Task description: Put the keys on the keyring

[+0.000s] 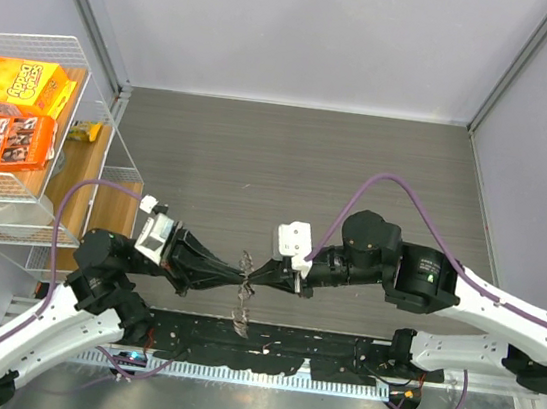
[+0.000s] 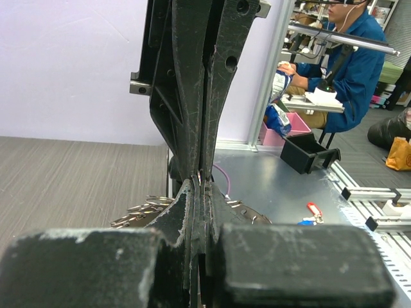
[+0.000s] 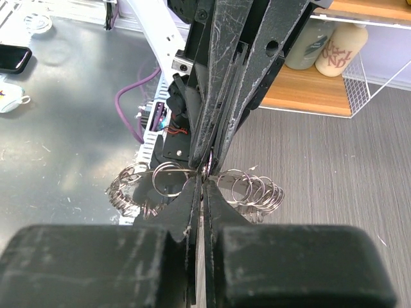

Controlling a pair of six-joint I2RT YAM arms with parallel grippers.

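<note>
Item 1, left pincer [image 2: 198, 192]: nearest our lens, scuffed black fingers pressed together to a hairline, tips meeting the other arm's tips head-on

Item 2, right pincer [image 3: 203, 187]: likewise pressed together, pinching the thin wire of the keyring [image 3: 168, 172] where it crossed the tips. We judged the left to pinch the same ring, though its own view hid the contact

Item 3, keyring: held in the air between the two pincers, above the near edge of the counter [image 1: 310, 159]. Its strung small rings fanned out to both sides of the tips, and a cluster dangled below them in the top view

Item 4, loose key: red-headed, lying on the counter, right of the pincers in the left wrist view

Handling, as we judged it: the ring was light, stiff and springy, its wire thin and slick, apt to swivel or slip between flat pads. The hanging small rings were loose and free to swing. The best hold was on bare wire close beside the split, clear of the strung small rings, so that the coil could be pried apart
</note>
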